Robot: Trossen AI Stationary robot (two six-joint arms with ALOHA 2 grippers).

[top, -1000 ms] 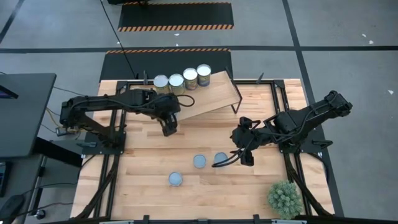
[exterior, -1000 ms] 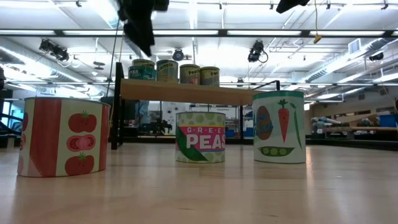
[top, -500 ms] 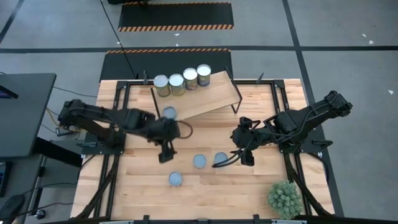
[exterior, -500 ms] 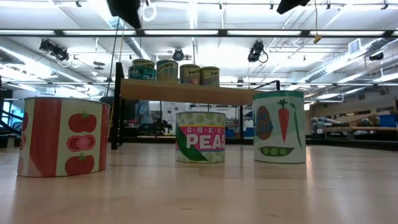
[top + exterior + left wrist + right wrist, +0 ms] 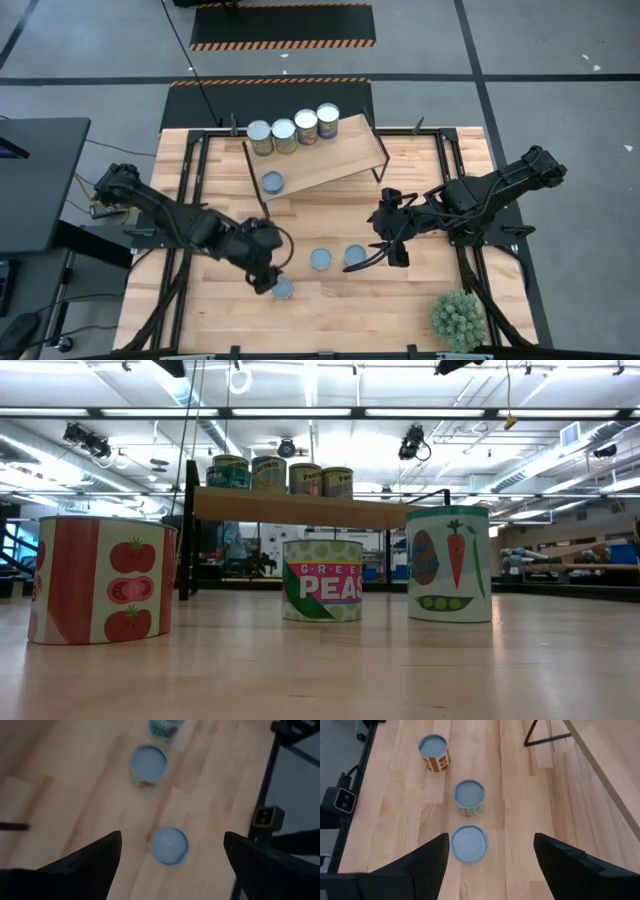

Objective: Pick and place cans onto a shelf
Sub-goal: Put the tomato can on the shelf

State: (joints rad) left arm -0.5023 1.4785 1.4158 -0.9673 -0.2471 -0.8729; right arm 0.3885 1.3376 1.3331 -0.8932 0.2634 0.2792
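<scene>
The left gripper hangs with its jaws spread wide and empty over the tomato can, which stands upright on the tabletop between and just ahead of the fingertips. The peas can lies farther out along the same line. The right gripper is likewise wide open, holding nothing, with the carrot-and-peas can between its jaws. These short tins look rigid and smooth-sided, probably weighty, so take hold across the label wall, mid-height. Four taller cans already stand on the shelf.
</scene>
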